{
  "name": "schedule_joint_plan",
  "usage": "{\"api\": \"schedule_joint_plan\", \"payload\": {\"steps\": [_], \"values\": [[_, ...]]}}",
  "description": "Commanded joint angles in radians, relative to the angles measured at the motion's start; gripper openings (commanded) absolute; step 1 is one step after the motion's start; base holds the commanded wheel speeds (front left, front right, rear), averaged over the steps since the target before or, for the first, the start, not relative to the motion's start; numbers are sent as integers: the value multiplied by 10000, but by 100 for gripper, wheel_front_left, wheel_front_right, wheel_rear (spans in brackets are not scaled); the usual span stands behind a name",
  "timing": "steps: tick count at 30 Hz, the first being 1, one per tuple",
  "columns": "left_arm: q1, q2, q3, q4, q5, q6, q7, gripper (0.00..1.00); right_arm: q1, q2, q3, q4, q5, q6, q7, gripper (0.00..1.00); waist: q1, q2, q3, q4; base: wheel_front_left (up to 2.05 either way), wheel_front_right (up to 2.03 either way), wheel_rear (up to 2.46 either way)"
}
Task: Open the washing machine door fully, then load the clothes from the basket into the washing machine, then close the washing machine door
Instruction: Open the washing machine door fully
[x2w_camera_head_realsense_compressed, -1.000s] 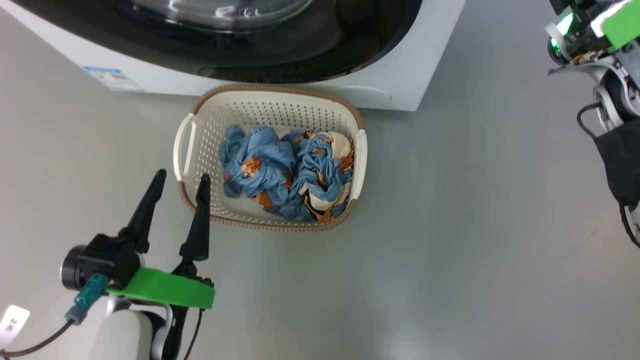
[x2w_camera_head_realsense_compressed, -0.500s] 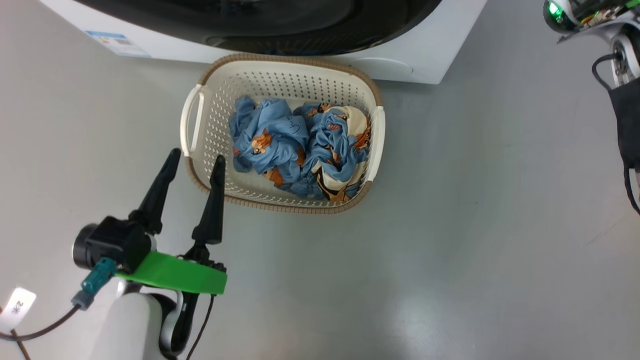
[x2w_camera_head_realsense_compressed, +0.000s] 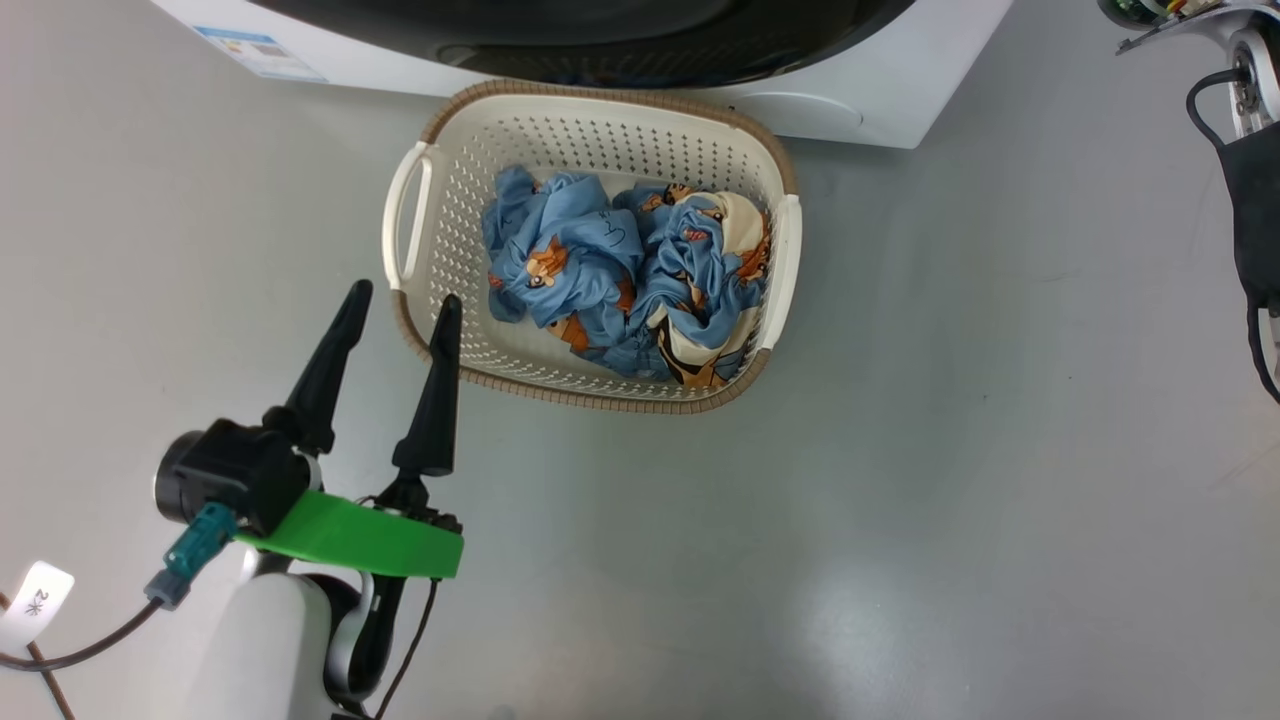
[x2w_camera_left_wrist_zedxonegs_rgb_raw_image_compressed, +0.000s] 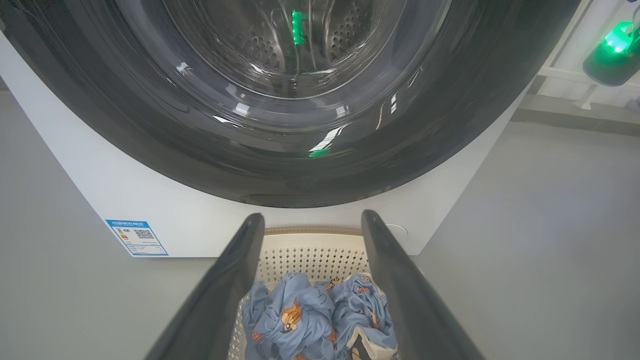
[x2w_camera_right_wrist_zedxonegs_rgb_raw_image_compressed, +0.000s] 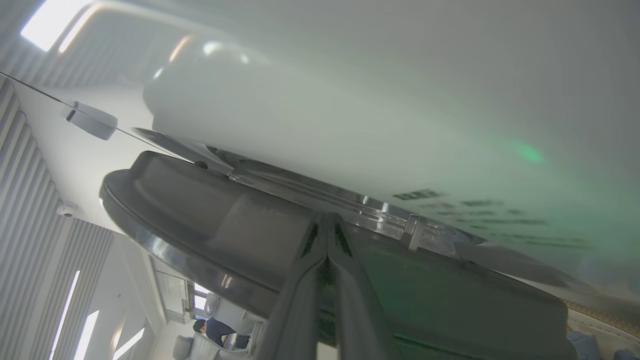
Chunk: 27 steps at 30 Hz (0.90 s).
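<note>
Nearest to us, our left gripper (x2w_camera_head_realsense_compressed: 402, 305) hovers over the grey floor (x2w_camera_head_realsense_compressed: 900, 450) just off the basket's near left corner. Its jaws are spread wide and hold nothing. In the head view one dark finger (x2w_camera_head_realsense_compressed: 437, 400) overlaps that corner of the rim. In the left wrist view the same gripper (x2w_camera_left_wrist_zedxonegs_rgb_raw_image_compressed: 311, 220) points over the basket toward the machine.

The basket (x2w_camera_head_realsense_compressed: 600, 398) stands on the floor, cream and perforated under a brown rim, with a handle (x2w_camera_head_realsense_compressed: 405, 215) on each short side. Inside lie the clothes (x2w_camera_head_realsense_compressed: 625, 265), a crumpled light-blue bundle with orange and cream cartoon prints. They are heaped toward the basket's right half, leaving bare bottom on its left.

Just behind the basket's far rim stands the washing machine (x2w_camera_head_realsense_compressed: 885, 105), white, with a small blue label (x2w_camera_head_realsense_compressed: 262, 52) on its lower corner beyond the basket's left side. The washing machine door (x2w_camera_left_wrist_zedxonegs_rgb_raw_image_compressed: 150, 145) faces the basket, a glossy black ring around clear glass (x2w_camera_left_wrist_zedxonegs_rgb_raw_image_compressed: 280, 110). Through the glass we see the perforated drum (x2w_camera_left_wrist_zedxonegs_rgb_raw_image_compressed: 255, 47).

Well off to the basket's right and farther back is part of our right arm (x2w_camera_head_realsense_compressed: 1245, 70). In the right wrist view the right gripper (x2w_camera_right_wrist_zedxonegs_rgb_raw_image_compressed: 326, 222) has its jaws pressed together. Its tips lie at the seam between the door's dark edge and the machine's white front. We cannot tell whether they pinch anything there. Far beyond, a person (x2w_camera_right_wrist_zedxonegs_rgb_raw_image_compressed: 216, 330) sits in the room.
</note>
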Motion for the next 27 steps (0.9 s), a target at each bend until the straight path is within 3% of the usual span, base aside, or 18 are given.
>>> {"api": "schedule_joint_plan", "payload": {"steps": [1, 12, 27], "values": [[-62, 199, 275, -278, -88, -13, -63, 100, -99, 197, 10, -249, -150, 16, 63, 0, 0, -1, 34, 31, 0, 0, 0], [-191, 199, 197, -280, -176, -5, -63, 100, -155, 358, 28, -386, -459, 16, 226, 0, 0, -1, 174, 136, 0, 0, 0], [32, 199, 268, -158, -43, 36, -63, 100, 966, 578, 497, -842, -653, 16, 683, 0, 0, -1, -502, -39, 0, 0, 0]]}}
